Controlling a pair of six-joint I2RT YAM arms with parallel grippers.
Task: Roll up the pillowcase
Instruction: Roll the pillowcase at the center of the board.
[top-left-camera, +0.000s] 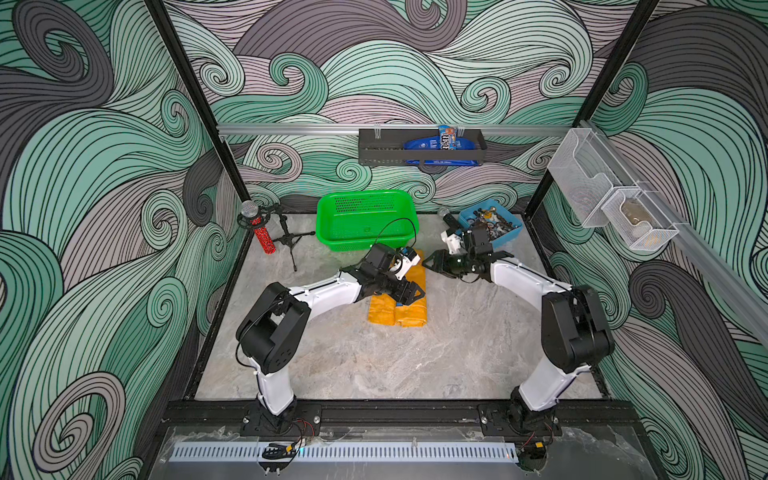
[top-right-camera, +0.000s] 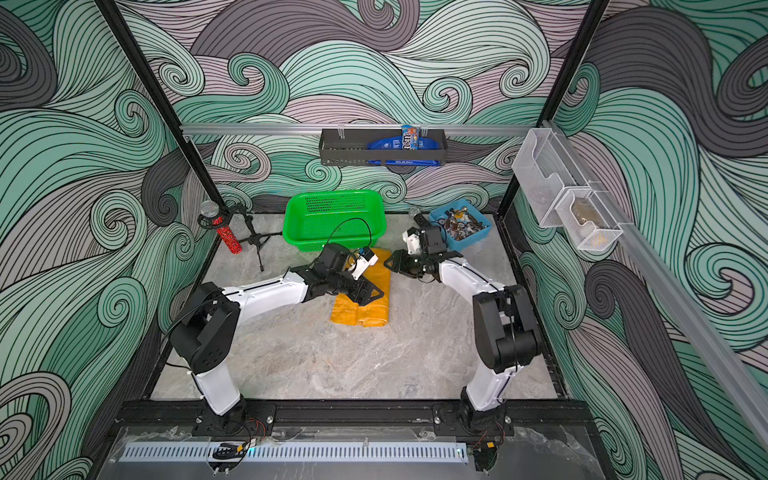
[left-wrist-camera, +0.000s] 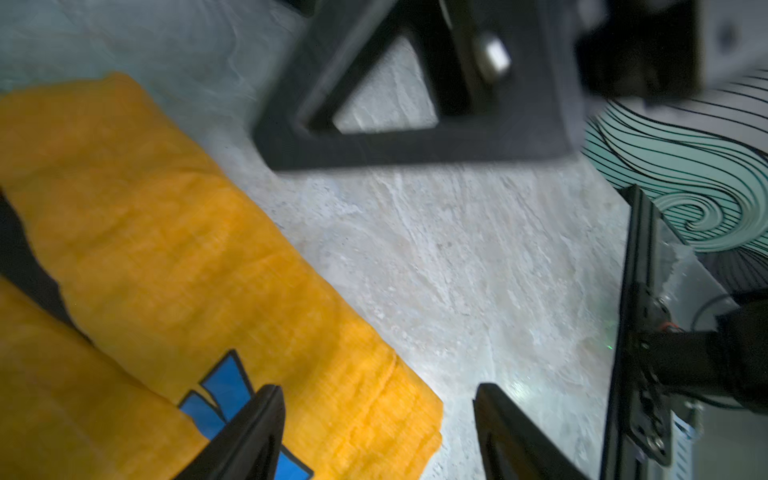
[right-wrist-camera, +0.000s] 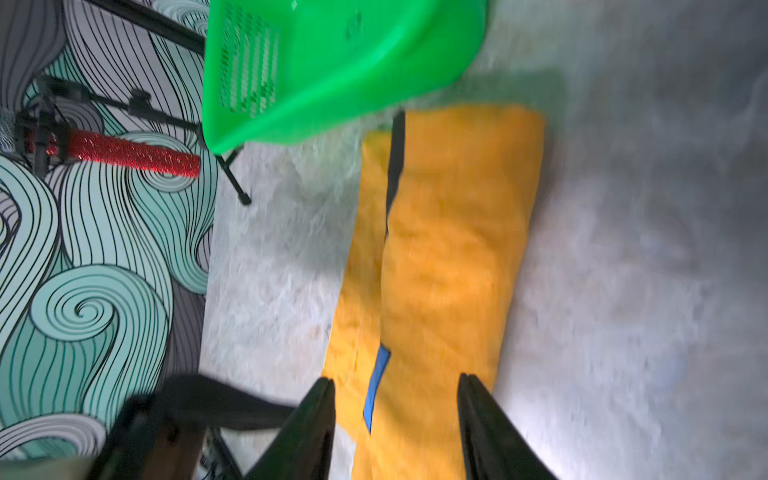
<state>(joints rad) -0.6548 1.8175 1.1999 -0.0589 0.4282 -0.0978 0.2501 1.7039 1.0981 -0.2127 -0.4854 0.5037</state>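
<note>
Nearest the lens in the left wrist view, the left fingers (left-wrist-camera: 249, 432) stand apart and empty, one tip over a corner of the pillowcase (left-wrist-camera: 187, 257), one over bare bench (left-wrist-camera: 457, 270). The right fingers (right-wrist-camera: 307, 428) look apart on nothing too, though that view is blurred. In a top view the pillowcase (top-left-camera: 411, 316) lies centre-frame, just below the green basket (top-left-camera: 332, 237), as two side-by-side humps; unheld, it could slacken and unroll, or a low finger could snag it.

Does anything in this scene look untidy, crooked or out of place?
The pillowcase is not one neat roll: it lies as two parallel bundles with a dark gap between them, and a blue patch peeks out at that gap. Nothing looks spilled or damaged.
</note>
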